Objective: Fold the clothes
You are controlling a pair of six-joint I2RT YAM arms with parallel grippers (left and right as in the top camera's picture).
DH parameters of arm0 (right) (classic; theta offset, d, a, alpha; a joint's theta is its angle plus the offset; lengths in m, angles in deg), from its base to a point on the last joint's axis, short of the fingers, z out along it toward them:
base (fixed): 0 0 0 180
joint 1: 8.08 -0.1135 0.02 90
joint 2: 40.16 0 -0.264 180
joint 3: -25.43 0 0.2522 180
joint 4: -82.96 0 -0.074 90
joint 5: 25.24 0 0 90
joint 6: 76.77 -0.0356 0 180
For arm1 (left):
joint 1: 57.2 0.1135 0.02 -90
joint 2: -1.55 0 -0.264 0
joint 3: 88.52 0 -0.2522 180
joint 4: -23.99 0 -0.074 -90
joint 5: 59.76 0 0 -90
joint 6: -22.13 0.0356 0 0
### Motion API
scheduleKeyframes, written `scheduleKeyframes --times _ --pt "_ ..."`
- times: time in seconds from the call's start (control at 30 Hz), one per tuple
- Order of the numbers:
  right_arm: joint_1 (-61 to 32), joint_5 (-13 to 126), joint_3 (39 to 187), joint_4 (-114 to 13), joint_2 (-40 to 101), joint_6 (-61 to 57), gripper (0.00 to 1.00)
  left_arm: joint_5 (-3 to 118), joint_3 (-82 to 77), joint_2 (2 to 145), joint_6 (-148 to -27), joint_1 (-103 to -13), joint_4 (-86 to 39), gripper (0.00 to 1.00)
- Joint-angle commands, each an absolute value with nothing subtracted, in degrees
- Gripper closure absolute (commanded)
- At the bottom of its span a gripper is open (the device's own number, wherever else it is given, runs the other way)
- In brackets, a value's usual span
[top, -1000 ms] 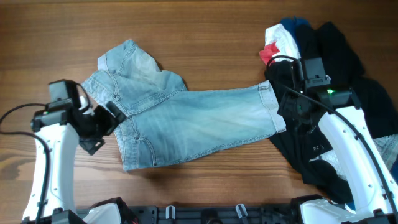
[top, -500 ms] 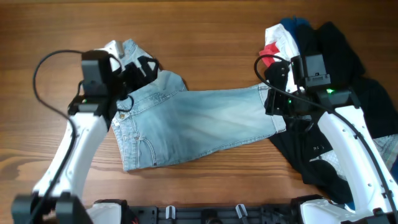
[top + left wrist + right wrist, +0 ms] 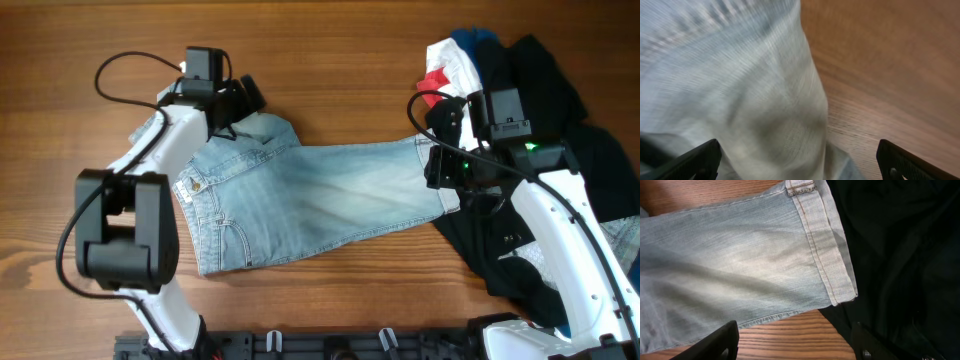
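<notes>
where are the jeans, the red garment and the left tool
jeans (image 3: 330, 195), overhead view, middle of the leg
red garment (image 3: 432, 88), overhead view, its exposed part
left tool (image 3: 238, 108), overhead view, midway between its fingertips

You've got a brown wood-grain table (image 3: 340, 40) across all views, with a black rail (image 3: 300, 346) along its near edge.

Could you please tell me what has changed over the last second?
The left gripper swung from the near-left side up to the far edge of the pale-blue faded denim jeans, jaws open. The right gripper edged slightly toward the hem. The jeans' leg and the dark garment pile stayed put.
</notes>
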State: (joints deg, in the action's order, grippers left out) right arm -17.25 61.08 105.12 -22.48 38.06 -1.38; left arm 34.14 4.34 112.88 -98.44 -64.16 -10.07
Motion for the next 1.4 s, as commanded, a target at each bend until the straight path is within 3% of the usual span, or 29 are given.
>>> scheduleKeyframes --times 0.0,0.03,0.07,0.1,0.13,0.23,0.33,0.4,0.47,0.53,0.57,0.6,0.63,0.7,0.83,0.97,1.07,1.2,1.3,1.37 --pt "-17.01 60.19 105.06 -22.39 38.39 -0.25 0.28 31.39 3.46 117.84 -98.77 -66.48 -8.93 0.00" --pt "-17.01 60.19 105.06 -22.33 38.39 -0.23 0.27 31.41 3.46 118.41 -98.77 -66.90 -8.34 0.11" --pt "-17.01 60.19 105.06 -22.35 38.39 -0.20 0.27 31.43 3.46 118.48 -98.74 -67.14 -7.86 0.39" --pt "-17.01 60.19 105.06 -22.41 38.39 -0.23 0.27 31.50 3.44 118.45 -98.35 -67.36 -7.18 0.75" --pt "-17.01 60.19 105.06 -22.59 38.39 -0.23 0.27 31.74 3.22 117.95 -98.35 -67.49 -6.79 0.96" --pt "-17.01 60.21 105.06 -22.63 38.39 -0.18 0.27 36.74 1.00 115.81 -96.89 -67.49 -6.70 0.96" --pt "-17.01 60.40 105.06 -22.87 38.39 0.19 0.28 54.58 -2.17 110.96 -89.96 -67.81 -6.79 0.96" --pt "-17.01 60.40 105.06 -22.90 38.39 0.76 0.28 71.17 -2.22 105.86 -77.72 -68.34 -8.67 0.96" --pt "-17.01 60.89 104.86 -23.33 38.39 1.28 0.27 70.36 -2.22 101.54 -68.39 -68.30 -15.53 0.96" --pt "-17.01 60.84 104.20 -24.23 38.39 1.26 0.27 55.17 -2.22 100.55 -69.11 -67.71 -20.23 0.91" --pt "-17.01 60.82 103.75 -24.75 38.41 1.26 0.27 47.61 -2.20 100.68 -71.16 -67.49 -22.18 0.67" --pt "-17.01 60.82 103.02 -25.45 38.41 1.24 0.27 40.68 -2.13 101.38 -73.52 -67.22 -23.90 0.37" --pt "-17.01 60.82 102.57 -25.78 38.41 1.22 0.27 36.46 -2.11 102.17 -74.81 -66.96 -25.61 0.20" --pt "-17.01 60.82 102.06 -25.85 38.41 1.22 0.28 35.52 -2.11 103.42 -74.79 -66.66 -27.77 0.03" --pt "-17.01 60.60 102.06 -26.35 38.41 1.26 0.25 35.48 -2.11 103.77 -77.48 -66.72 -31.53 0.00" --pt "-17.01 53.43 102.06 -29.17 38.41 5.63 0.23 32.61 -2.11 103.79 -84.82 -66.61 -43.51 0.00" --pt "-17.01 47.01 102.06 -36.27 39.50 7.95 0.27 27.52 -1.67 103.79 -91.82 -66.61 -53.13 0.00" --pt "-17.25 42.70 102.06 -46.26 45.12 8.78 0.27 27.15 2.37 103.79 -94.66 -66.57 -53.74 0.00" --pt "-17.78 39.33 102.06 -56.25 52.75 8.56 0.18 27.41 7.07 103.79 -96.06 -66.57 -50.42 0.00" --pt "-17.97 37.56 102.06 -62.04 58.06 7.38 0.04 27.83 10.57 103.79 -95.99 -66.57 -46.59 0.00"
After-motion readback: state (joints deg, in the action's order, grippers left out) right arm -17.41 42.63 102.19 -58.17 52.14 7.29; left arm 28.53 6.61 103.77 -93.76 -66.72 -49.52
